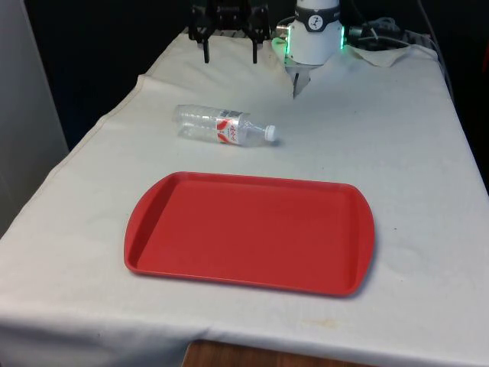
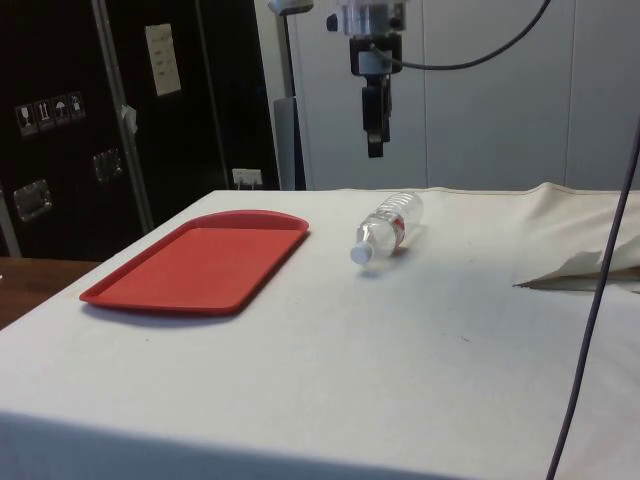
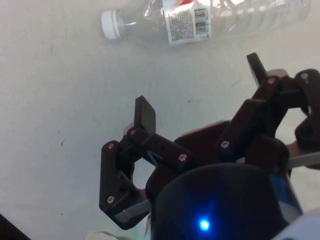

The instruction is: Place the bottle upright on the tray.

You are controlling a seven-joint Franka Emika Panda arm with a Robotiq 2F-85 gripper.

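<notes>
A clear plastic bottle [image 1: 221,126] with a red-and-white label and a white cap lies on its side on the white cloth, its cap towards the front view's right. It also lies in the side view [image 2: 393,222] and just beyond the fingers in the wrist view [image 3: 200,20]. A red tray [image 1: 244,229] sits bare on the near side of the bottle, and is seen again from the side [image 2: 200,260]. My gripper [image 1: 229,58] hangs well above the cloth, behind the bottle, fingers pointing down and open with nothing between them [image 2: 375,148] [image 3: 200,87].
Crumpled white cloth [image 1: 386,50] lies at the far right corner by the robot base, seen also from the side [image 2: 590,265]. A grey cable [image 2: 590,320] hangs across the side view's right. The table edge drops off just in front of the tray.
</notes>
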